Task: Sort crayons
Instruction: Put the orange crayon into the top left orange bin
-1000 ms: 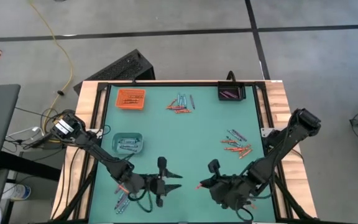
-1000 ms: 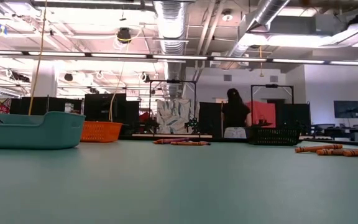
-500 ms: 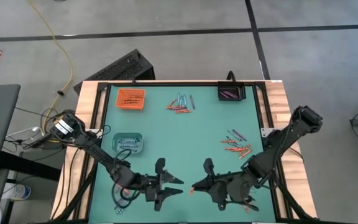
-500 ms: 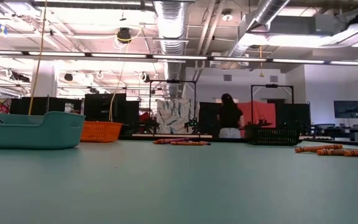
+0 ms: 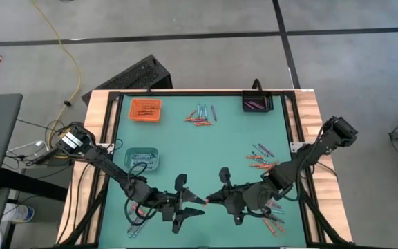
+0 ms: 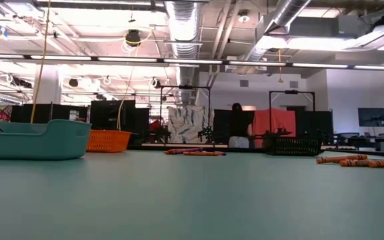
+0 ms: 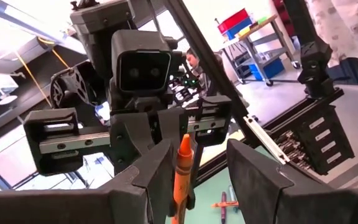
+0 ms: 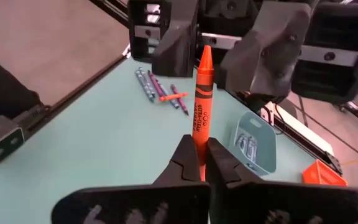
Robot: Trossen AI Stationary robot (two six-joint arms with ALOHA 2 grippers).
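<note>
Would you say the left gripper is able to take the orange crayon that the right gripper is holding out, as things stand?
Probably yes. The left gripper stands open, and the orange crayon, pinched at its base by the right gripper, already points its tip between the left one's fingers. Nothing else is between them.

Orange crayon (image 8: pixel 200 102), black lettering, clamped in dark right gripper (image 8: pixel 197 157). Teal-green surface (image 5: pixel 185 149). Beyond gripper: pale blue tray (image 8: pixel 255 141), orange tray (image 8: pixel 324 173).

orange crayon (image 8: pixel 201 106) base hidden (between fingers)
</note>
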